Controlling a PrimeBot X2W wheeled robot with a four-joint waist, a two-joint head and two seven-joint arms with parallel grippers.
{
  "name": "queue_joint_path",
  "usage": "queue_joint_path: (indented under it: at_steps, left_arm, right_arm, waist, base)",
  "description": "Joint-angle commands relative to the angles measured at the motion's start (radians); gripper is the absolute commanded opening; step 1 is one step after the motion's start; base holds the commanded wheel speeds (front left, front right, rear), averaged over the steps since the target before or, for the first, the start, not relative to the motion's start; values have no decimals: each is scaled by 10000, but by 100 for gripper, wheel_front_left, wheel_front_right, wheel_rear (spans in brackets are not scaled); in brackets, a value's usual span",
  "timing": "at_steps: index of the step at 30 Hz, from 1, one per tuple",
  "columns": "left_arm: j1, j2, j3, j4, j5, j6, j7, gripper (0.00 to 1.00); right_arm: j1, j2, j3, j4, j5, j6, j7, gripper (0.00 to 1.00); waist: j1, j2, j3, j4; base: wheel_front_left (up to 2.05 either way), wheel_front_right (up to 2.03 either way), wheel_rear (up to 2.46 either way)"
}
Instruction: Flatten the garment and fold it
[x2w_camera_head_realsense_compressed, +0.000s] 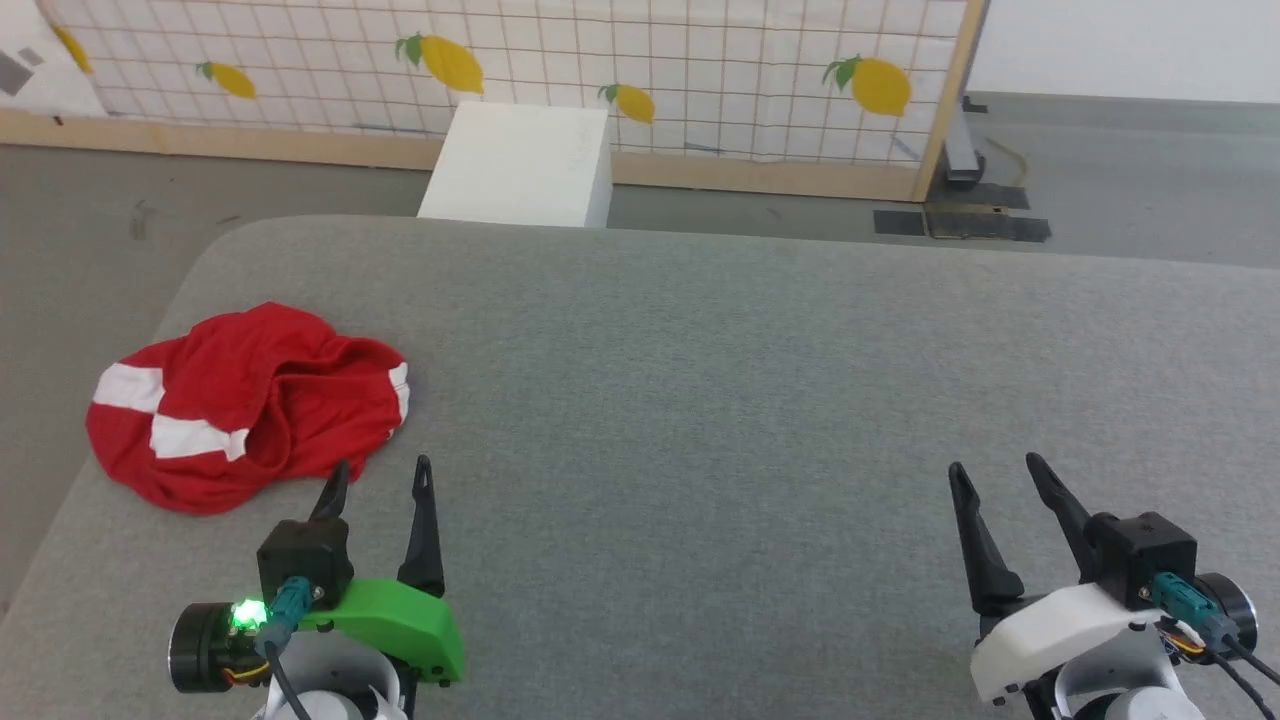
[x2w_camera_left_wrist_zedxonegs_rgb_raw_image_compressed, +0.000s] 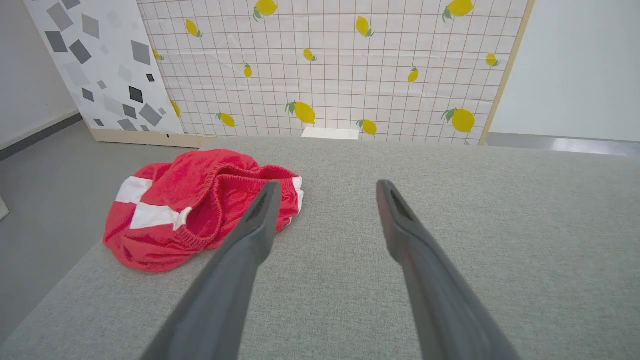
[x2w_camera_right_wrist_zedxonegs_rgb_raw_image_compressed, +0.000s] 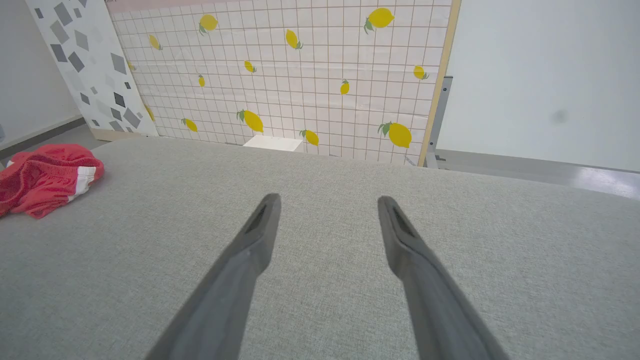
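Bearing surface: grey cloth-covered tabletop (x2w_camera_head_realsense_compressed: 700, 400), with a wide bare stretch from the centre out to 3 o'clock that gives room for spreading.
Red garment (x2w_camera_head_realsense_compressed: 240, 405): a crumpled heap at 9 o'clock in the head view, close to the tabletop's left edge. Its white bands (x2w_camera_head_realsense_compressed: 190, 437) face up, and a gathered elastic edge (x2w_camera_left_wrist_zedxonegs_rgb_raw_image_compressed: 220, 200) curls through the middle.
Left hand (x2w_camera_head_realsense_compressed: 381, 475): at 7 o'clock, fingers spread and empty. The tips are by the heap's 5 o'clock hem; they do not touch it.
Right hand (x2w_camera_head_realsense_compressed: 995, 470): at 5 o'clock, fingers likewise parted and holding nothing, well apart from the cloth.
Step in hand: probably the first reach, as nothing is flattened yet.
Doing it well: pinch the gathered edge rather than a loose fold, so that the layers open. Draw the heap toward the centre first, since it could slip off the near left edge. Then bring the right hand across to the opposite side and pull the two sides apart evenly.
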Motion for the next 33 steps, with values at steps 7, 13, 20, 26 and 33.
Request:
queue_joint_path:
  at_steps: [7, 13, 20, 26, 33]
  left_arm:
    - [-26, 0, -19, 66, -314, 122, -241, 100]
    - [-35, -4, -56, 112, -419, 170, -364, 100]
    - [-8, -8, -91, 191, -557, 234, -509, 100]
    - [7, -9, -113, 275, -666, 288, -632, 100]
    - [0, -12, -179, 420, -824, 404, -778, 100]
  right_arm:
    - [-52, 0, -25, 126, 198, -5, -169, 100]
    - [-23, 0, -47, 166, 270, -6, -235, 100]
    - [-7, 0, -18, 264, 423, -7, -297, 100]
    - [-6, 0, -12, 343, 524, -7, -321, 100]
    - [-24, 0, -48, 369, 583, -8, -278, 100]
  waist:
    - [0, 0, 32, 478]
    - [0, 0, 51, 879]
    - [0, 0, 54, 1352]
    - [0, 0, 64, 1737]
    - [0, 0, 121, 2172]
  base:
    - [0, 0, 0]
    - [0, 0, 0]
    - [0, 0, 0]
    - [0, 0, 0]
    - [0, 0, 0]
